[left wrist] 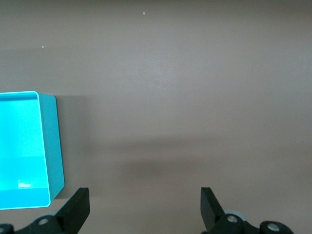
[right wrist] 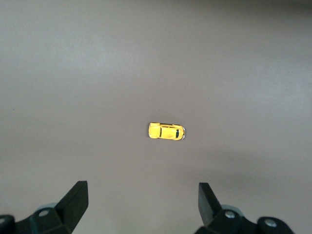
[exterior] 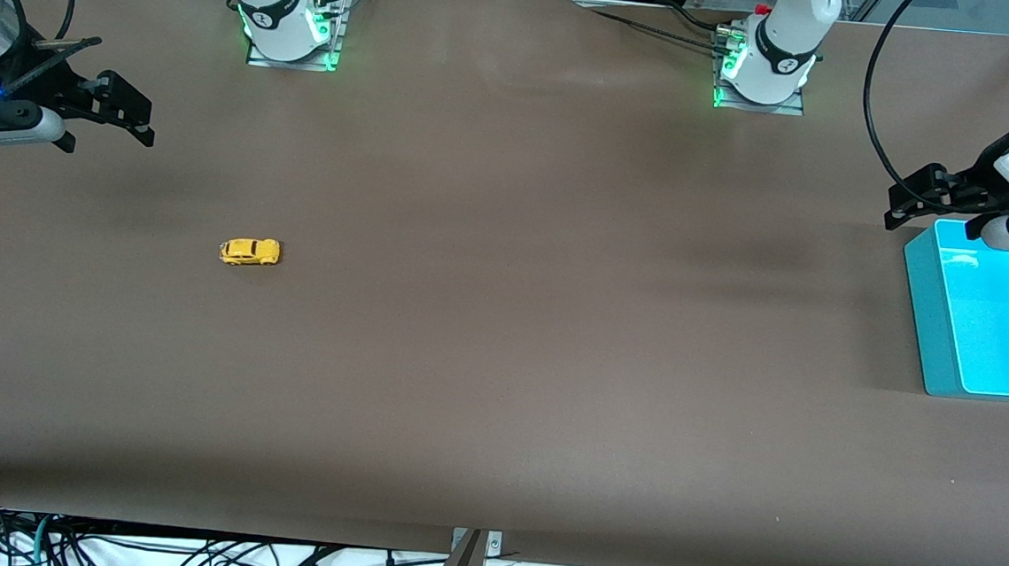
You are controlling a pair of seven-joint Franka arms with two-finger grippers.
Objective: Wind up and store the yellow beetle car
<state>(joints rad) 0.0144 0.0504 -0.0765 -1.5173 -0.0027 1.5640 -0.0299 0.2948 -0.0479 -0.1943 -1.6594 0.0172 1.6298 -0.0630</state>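
The yellow beetle car (exterior: 250, 251) stands on its wheels on the brown table, toward the right arm's end. It also shows in the right wrist view (right wrist: 166, 131), ahead of the fingers and apart from them. My right gripper (exterior: 106, 135) hangs open and empty over the table at the right arm's end; the right wrist view shows it too (right wrist: 143, 200). My left gripper (exterior: 928, 222) is open and empty over the table beside the teal bin, as the left wrist view also shows (left wrist: 145, 204).
A teal open bin (exterior: 928, 321) sits at the left arm's end of the table, with nothing seen inside; it shows in the left wrist view (left wrist: 53, 141). The two arm bases (exterior: 290, 28) stand along the table's edge farthest from the front camera.
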